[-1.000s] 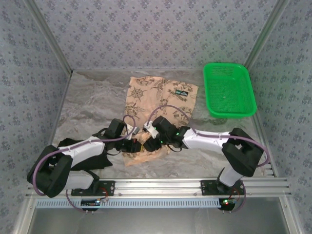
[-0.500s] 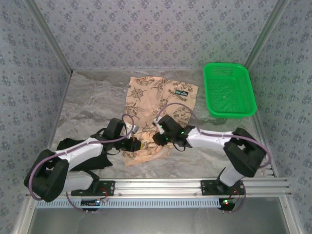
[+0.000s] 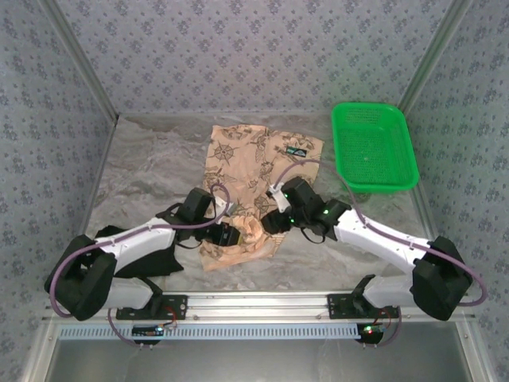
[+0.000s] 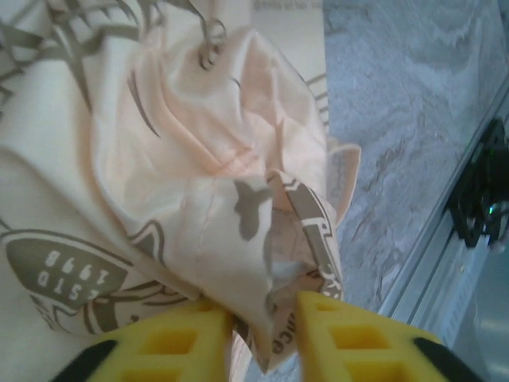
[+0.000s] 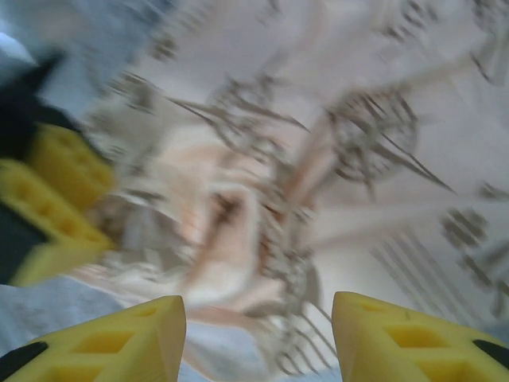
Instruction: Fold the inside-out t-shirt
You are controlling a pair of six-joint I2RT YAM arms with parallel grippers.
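Evidently, t-shirt [image 4: 159,159] cloth is being offered up inside the left gripper [image 4: 266,306], clamped or loose unclear, while the right gripper [image 5: 258,310] is being drawn up and away to the right, part open and empty.

Grey marbled table [image 3: 147,167]: printed t-shirt [image 3: 246,155], green basket [image 3: 370,151], black garment [image 3: 155,263].

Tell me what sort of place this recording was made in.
Probably a lab data-collection booth: patterned walls enclose a marble-look table, two robot arms are bolted to a rail at its edge, with a t-shirt and green basket.
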